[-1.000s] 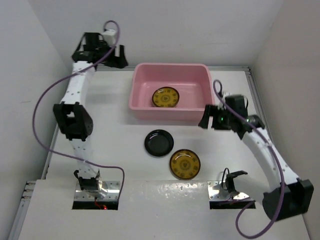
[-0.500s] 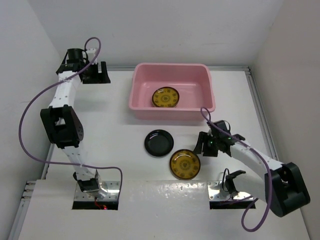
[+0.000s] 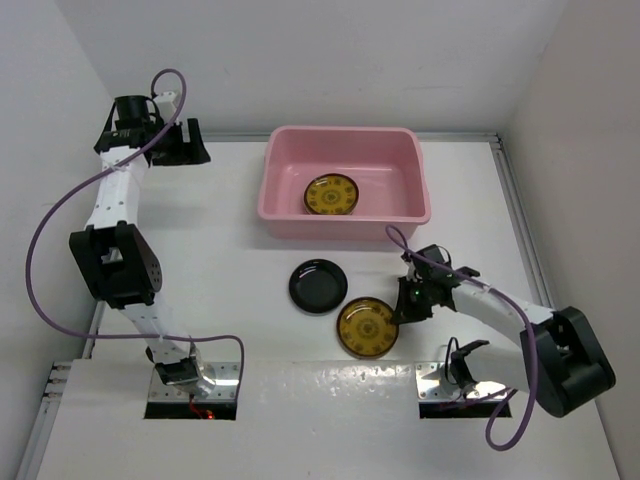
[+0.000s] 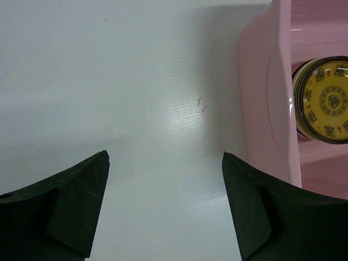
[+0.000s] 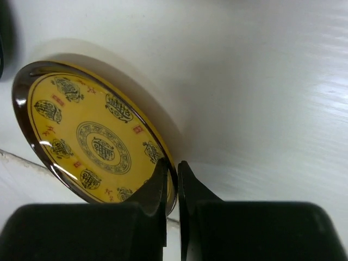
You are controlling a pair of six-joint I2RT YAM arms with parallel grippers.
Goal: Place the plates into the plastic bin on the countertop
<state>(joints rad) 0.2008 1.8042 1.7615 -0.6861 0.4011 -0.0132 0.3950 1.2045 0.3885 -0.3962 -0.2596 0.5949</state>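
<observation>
White and glossy, the flat tabletop [image 3: 220,230] carries everything, closed in by white walls. The largest thing on it is the rectangular pink plastic bin [image 3: 340,226] with rounded corners and a rolled rim, set toward the far side, a little right of centre.

The left arm reaches up along the left side to the far left corner, well apart from the plates. The right arm lies low across the near right part of the tabletop, pointing left.

Several small round plates are in view. One amber-yellow patterned plate with a dark rim [image 3: 331,194] tops a stack of plates on the floor of the bin, about in its middle; the left wrist view shows this far amber plate [image 4: 326,100] just past the bin's pink wall [image 4: 266,98]. A glossy black shallow plate [image 3: 318,285] sits on the tabletop in front of the bin, apart from its front wall. Just beside it, nearer the arm bases and slightly right, is a second amber-yellow patterned plate [image 3: 367,327] — the near amber plate.

The right end effector [image 3: 400,312] is at that plate's right edge. From the right wrist, its end effector [image 5: 173,166] has the two dark fingers drawn almost together, pinching the rim of the near amber plate [image 5: 87,141].

The left end effector [image 3: 190,143] hangs left of the bin. In its own view the left end effector [image 4: 166,157] has its jaws spread wide over bare tabletop [image 4: 109,81] — nothing between them.
</observation>
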